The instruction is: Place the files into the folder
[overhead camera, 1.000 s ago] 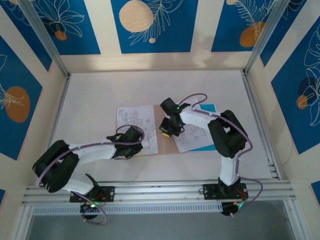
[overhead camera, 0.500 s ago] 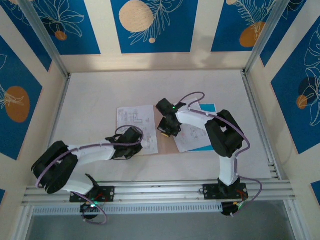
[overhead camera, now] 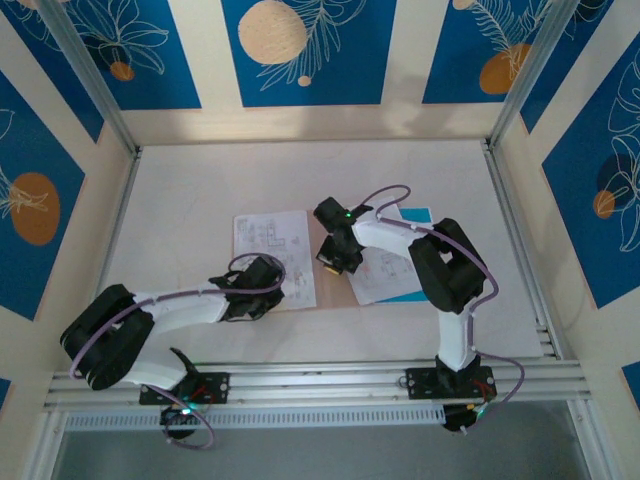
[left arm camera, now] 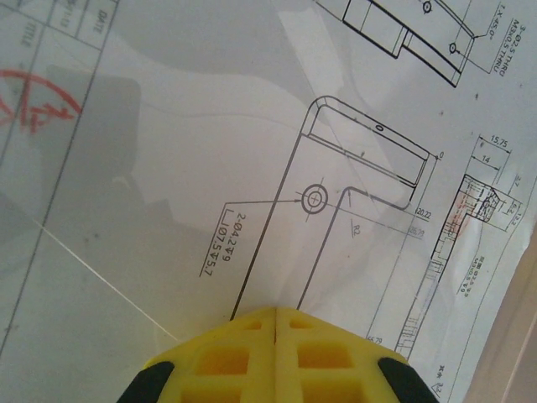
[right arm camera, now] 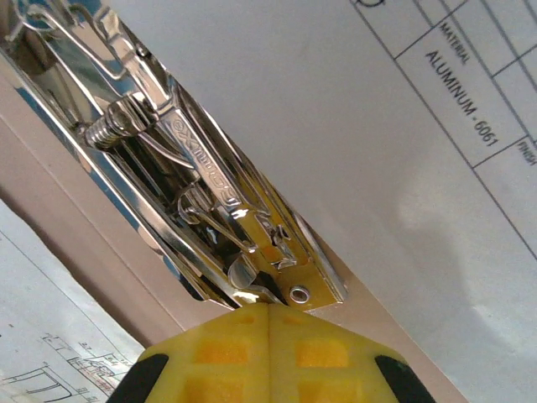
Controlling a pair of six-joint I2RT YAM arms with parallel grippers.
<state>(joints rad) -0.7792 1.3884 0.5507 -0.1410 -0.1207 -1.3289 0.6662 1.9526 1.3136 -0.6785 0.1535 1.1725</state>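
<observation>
Right wrist: the folder (right arm camera: 75, 227) clip (right arm camera: 193, 193) sits just ahead of the clenched right gripper (right arm camera: 268, 315); its length runs up-left. Left gripper (left arm camera: 277, 317) is clenched too.

Lab cell: aluminium frame (overhead camera: 320, 381), patterned panels (overhead camera: 300, 50)

We see the folder (overhead camera: 331, 288) lying flat, its pinkish-brown card bare between the two papers, with a chrome spring clip (right arm camera: 198, 200) fixed along that strip. At its nine o'clock, a first white sheet (overhead camera: 262, 240) of black line drawings lies square. At three o'clock a second white sheet (overhead camera: 392, 280) lies askew on the blue sheet (overhead camera: 419, 214), whose corner peeks out at one o'clock.
</observation>
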